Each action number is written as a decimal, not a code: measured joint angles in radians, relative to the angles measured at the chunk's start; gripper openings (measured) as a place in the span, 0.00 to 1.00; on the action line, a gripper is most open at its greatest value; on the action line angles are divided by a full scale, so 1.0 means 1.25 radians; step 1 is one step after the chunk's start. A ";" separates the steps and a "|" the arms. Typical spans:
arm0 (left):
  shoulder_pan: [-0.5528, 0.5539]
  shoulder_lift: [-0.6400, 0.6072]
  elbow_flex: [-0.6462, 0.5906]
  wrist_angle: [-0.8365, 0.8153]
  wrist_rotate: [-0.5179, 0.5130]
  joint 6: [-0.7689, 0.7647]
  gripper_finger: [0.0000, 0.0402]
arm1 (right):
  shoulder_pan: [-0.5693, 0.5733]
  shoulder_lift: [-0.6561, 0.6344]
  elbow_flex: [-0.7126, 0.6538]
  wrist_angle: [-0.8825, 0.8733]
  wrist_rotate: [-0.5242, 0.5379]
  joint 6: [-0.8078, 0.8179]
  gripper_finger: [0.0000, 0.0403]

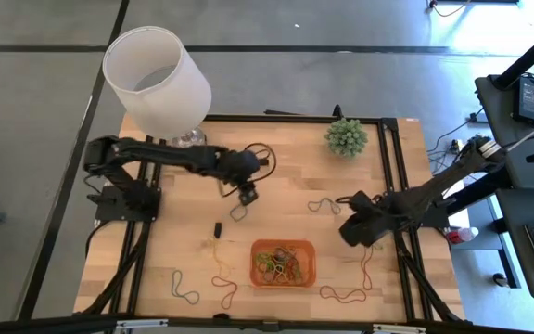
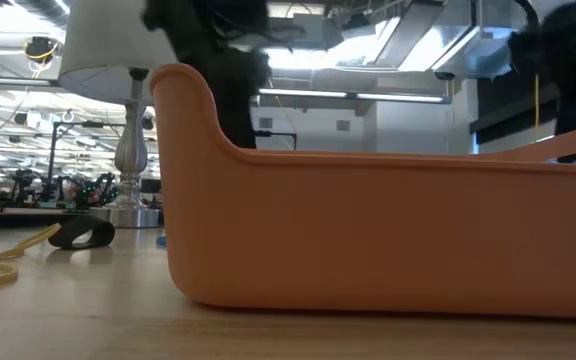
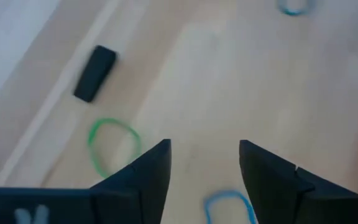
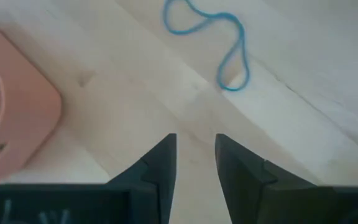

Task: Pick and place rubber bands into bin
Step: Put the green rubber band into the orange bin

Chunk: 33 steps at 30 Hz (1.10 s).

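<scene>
Our left claw (image 1: 246, 197) hangs with fingers apart and empty, just above a rubber band (image 1: 238, 212) lying on its near side. The bin (image 1: 284, 263) sits nearer and to the right on the worktop (image 1: 286, 158). Our right claw (image 1: 352, 232), fingers slightly apart and empty, is on the move right of the bin.

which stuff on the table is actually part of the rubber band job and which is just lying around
Part of the job:
- orange bin, bands already in it
- loose rubber bands on the wood, such as the red one and the green one

Just lying about:
- white lamp
- small green plant
- small black piece
</scene>
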 joint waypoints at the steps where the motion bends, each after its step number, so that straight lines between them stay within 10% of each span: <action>1: 0.014 0.024 0.021 -0.011 0.001 -0.004 0.46 | 0.000 -0.028 -0.026 0.012 0.000 -0.004 0.28; 21: 0.120 0.338 0.154 -0.141 0.010 -0.254 0.44 | 0.000 -0.316 -0.244 0.119 0.000 -0.174 0.28; 33: 0.062 0.343 0.151 -0.154 -0.061 -0.271 0.02 | 0.000 -0.327 -0.244 0.119 0.001 -0.210 0.28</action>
